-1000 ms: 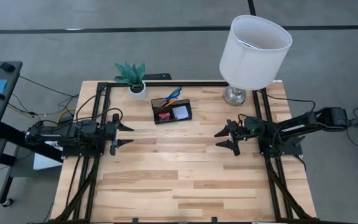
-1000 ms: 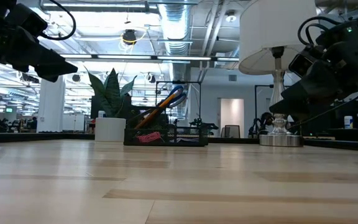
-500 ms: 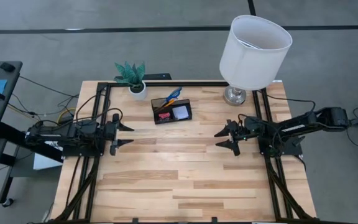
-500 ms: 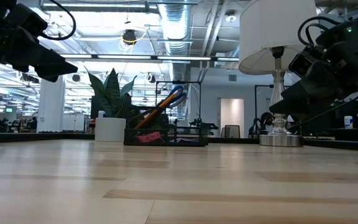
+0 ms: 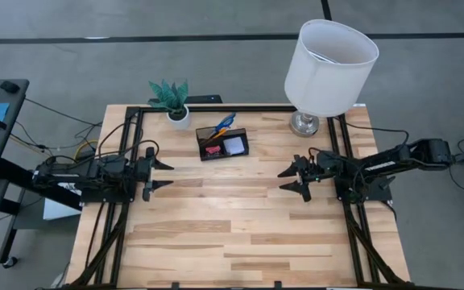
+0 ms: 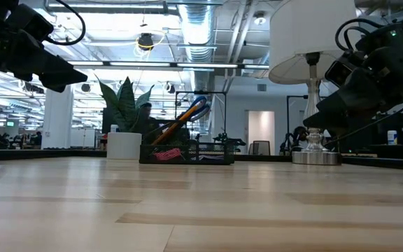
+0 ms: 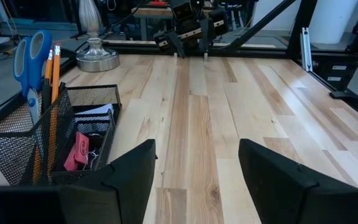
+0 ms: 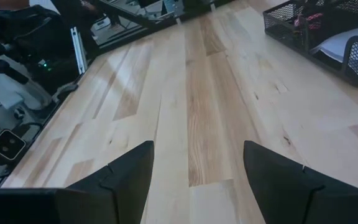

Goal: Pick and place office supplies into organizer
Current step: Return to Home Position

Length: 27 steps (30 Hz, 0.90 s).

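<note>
Standing loaded: organizer (image 5: 222, 143) at the far edge of the table (image 5: 240, 234)

Blue-handled scissors (image 5: 226, 122) and orange pencils (image 7: 56, 71) rise from its cup; the note pad (image 5: 234, 144) lies in its tray. Left gripper (image 5: 170, 175) and right gripper (image 5: 284, 180) hang level above the table's sides, facing each other, fingers apart, empty.

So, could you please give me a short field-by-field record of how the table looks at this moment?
left gripper: open, empty, at the left side of the table
right gripper: open, empty, at the right side
organizer: far middle, between plant pot and lamp
cup section: blue-handled scissors, orange pencils
tray section: pink eraser, pale note pad
</note>
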Each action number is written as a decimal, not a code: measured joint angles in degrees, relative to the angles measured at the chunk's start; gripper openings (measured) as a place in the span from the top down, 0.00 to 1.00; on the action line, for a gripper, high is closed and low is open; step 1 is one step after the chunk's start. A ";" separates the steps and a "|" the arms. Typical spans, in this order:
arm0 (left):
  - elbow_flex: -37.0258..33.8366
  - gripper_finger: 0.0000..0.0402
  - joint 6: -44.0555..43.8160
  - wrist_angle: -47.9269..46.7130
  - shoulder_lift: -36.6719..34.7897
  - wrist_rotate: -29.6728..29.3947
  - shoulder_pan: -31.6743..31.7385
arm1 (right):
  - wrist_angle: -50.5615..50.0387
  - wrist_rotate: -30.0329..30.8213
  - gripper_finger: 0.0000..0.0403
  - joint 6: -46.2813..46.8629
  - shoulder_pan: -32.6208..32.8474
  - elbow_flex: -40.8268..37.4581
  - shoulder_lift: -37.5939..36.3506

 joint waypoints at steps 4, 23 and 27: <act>0.00 0.44 0.33 -0.01 0.02 0.00 0.01 | 0.00 0.00 0.40 0.00 0.00 0.00 0.00; 0.00 0.44 0.68 -0.01 0.01 0.00 0.01 | 0.00 0.00 0.40 0.00 0.00 0.00 0.00; -0.02 0.44 0.15 -0.01 0.02 0.00 0.01 | 0.00 0.00 0.40 0.00 0.00 0.00 0.00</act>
